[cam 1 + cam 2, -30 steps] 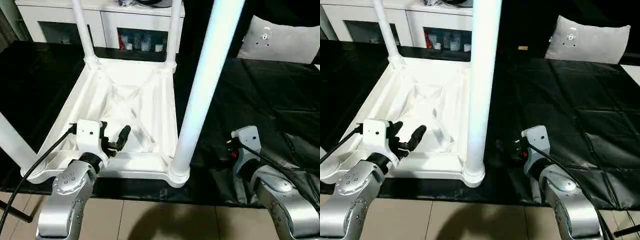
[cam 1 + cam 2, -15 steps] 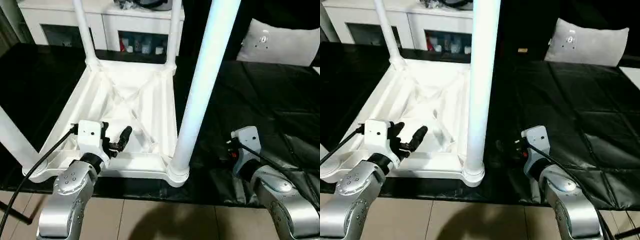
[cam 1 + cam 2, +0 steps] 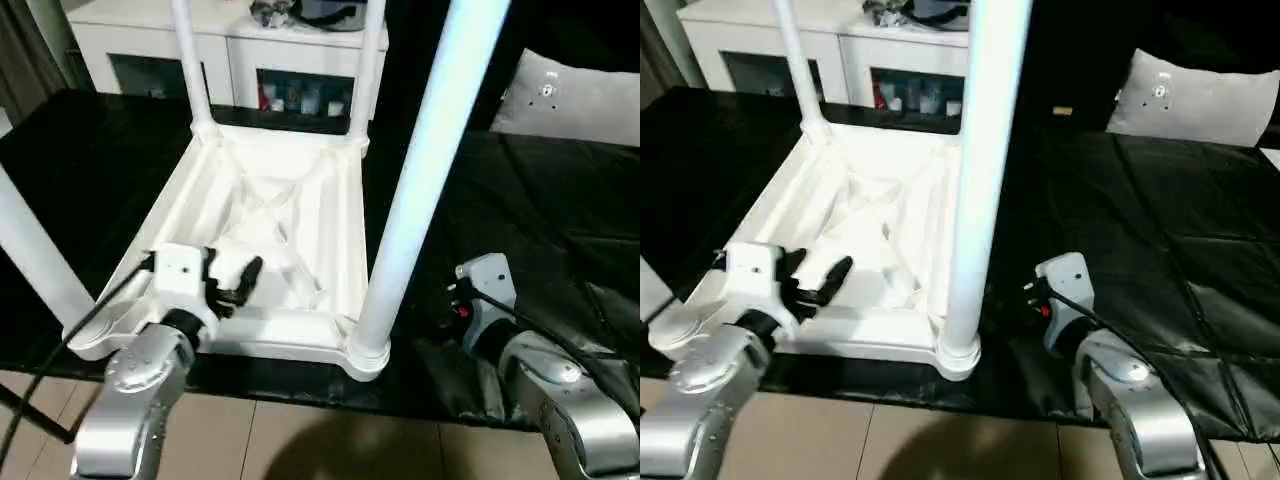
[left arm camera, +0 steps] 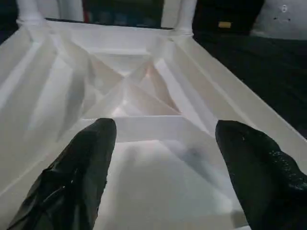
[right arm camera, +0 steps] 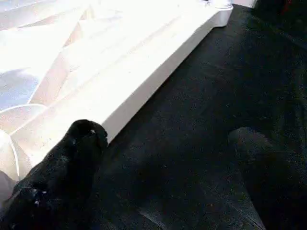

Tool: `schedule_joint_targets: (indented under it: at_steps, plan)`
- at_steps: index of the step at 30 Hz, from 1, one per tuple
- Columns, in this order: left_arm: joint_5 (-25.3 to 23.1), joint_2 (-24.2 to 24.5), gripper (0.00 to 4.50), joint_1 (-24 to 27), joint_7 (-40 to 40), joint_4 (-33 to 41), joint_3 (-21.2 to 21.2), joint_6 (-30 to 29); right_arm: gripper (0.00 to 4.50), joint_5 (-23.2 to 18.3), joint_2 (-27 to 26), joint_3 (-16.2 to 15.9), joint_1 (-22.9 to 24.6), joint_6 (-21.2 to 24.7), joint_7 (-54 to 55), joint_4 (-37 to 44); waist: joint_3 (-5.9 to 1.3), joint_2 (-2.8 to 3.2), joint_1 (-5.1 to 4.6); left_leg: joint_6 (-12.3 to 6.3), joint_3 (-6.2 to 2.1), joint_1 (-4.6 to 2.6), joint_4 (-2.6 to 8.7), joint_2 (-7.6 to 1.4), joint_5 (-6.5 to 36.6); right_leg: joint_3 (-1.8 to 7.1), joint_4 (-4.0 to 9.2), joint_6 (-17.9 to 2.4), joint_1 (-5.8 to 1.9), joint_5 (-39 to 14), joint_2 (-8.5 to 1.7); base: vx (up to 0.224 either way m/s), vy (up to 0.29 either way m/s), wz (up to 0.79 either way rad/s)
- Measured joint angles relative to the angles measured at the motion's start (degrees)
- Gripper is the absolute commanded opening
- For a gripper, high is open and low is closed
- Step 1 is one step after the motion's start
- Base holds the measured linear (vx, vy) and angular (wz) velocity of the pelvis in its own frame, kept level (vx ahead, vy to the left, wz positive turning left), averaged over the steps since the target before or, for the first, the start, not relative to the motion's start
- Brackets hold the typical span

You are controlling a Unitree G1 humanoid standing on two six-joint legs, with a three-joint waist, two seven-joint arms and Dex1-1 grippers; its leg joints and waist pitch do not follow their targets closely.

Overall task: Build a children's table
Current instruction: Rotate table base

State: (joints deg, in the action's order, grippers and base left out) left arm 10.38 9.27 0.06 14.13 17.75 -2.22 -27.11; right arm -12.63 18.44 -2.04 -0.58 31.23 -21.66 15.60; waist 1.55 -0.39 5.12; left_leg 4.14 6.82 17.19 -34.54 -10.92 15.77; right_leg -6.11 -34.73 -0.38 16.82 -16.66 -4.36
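Children's table [image 3: 290, 210] lies upside down on the black-covered work table [image 3: 520, 200], ribbed underside up, four legs standing from its corner sockets — the near right leg [image 3: 420, 180] tallest in the head views. Left gripper [image 3: 232, 285] hovers over the near edge; the right arm's wrist [image 3: 485, 290] sits to the right. Left wrist view: fingers [image 4: 81, 163] spread above the ribs. Right wrist view: right gripper [image 5: 163, 163] spread wide over black cover beside the table's rim — holding nothing.
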Motion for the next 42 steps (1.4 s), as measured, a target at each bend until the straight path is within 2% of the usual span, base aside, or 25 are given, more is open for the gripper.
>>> schedule_joint_targets:
  at_steps: [25, 40, 42]
  plan:
    - [0.1, 0.1, 3.71, 0.0, 0.0, 0.0, 0.0, -0.1, 4.5, 0.0, 0.2, 0.0, 0.0, 0.0, -0.1, 0.0, -0.01, 0.01, -0.06, 0.0, -0.01, -0.02, 0.02, 0.01, 0.0, 0.01, 0.01, 0.0, -0.01, 0.0, -0.01, 0.0, 0.0, 0.0]
    - [0.2, 0.1, 3.71, 0.0, 0.0, 0.0, 0.0, -0.1, 4.5, -0.2, 0.4, 0.0, -0.2, 1.9, -0.1, 0.0, -0.02, 0.0, -0.06, 0.0, -0.01, -0.02, 0.02, 0.02, 0.0, 0.01, 0.01, 0.0, -0.02, 0.0, -0.01, 0.0, 0.0, 0.0]
    - [0.2, 0.1, 3.71, 0.1, 0.0, 0.0, -0.1, -0.2, 4.5, -0.2, 0.6, -0.1, -0.4, 2.5, -0.1, 0.0, -0.03, 0.01, 0.11, 0.53, 0.57, -1.18, 0.37, -0.41, 0.1, 0.7, -0.31, -0.1, 0.25, -0.1, 0.11, 0.0, 0.0, 0.0]
